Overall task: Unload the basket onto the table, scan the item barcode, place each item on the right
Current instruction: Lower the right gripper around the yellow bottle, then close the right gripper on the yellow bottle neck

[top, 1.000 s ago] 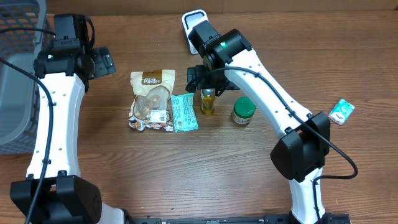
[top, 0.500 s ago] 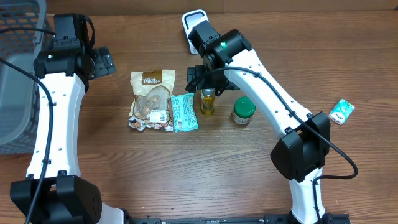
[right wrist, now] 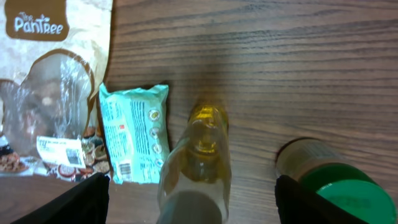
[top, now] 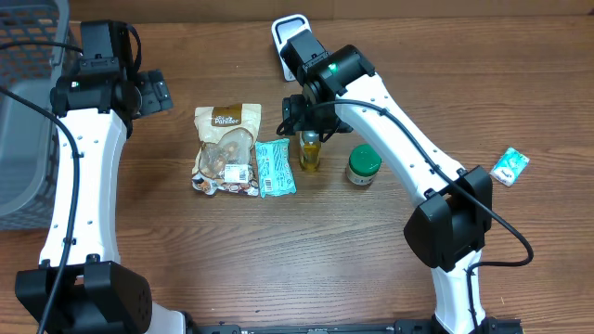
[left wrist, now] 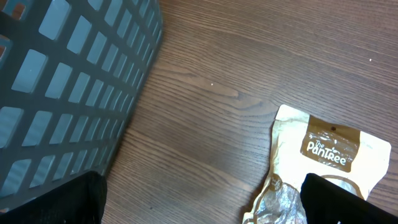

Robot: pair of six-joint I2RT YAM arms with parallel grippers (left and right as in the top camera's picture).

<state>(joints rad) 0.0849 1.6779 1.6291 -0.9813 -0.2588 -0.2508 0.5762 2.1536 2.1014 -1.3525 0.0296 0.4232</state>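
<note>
A grey lattice basket (left wrist: 68,87) is seen at left, a beige snack pouch (left wrist: 329,155) at lower right, on a wooden table (left wrist: 249,56).

The table (top: 278,241) was matt, grained wood, the basket (left wrist: 62,81) smooth grey plastic, the pouch (top: 225,139) glossy film with a clear window, the teal packet (top: 275,167) crinkled plastic, the bottle (right wrist: 199,155) clear and shiny

The bottle (top: 309,151) stands hemmed in: teal packet (top: 275,168) just beside it on one flank, green-lidded jar (top: 364,165) near the other, the gaps seemingly narrow. Bare tabletop (top: 306,250) lies open in front; the basket (top: 28,46) blocks the left edge.
</note>
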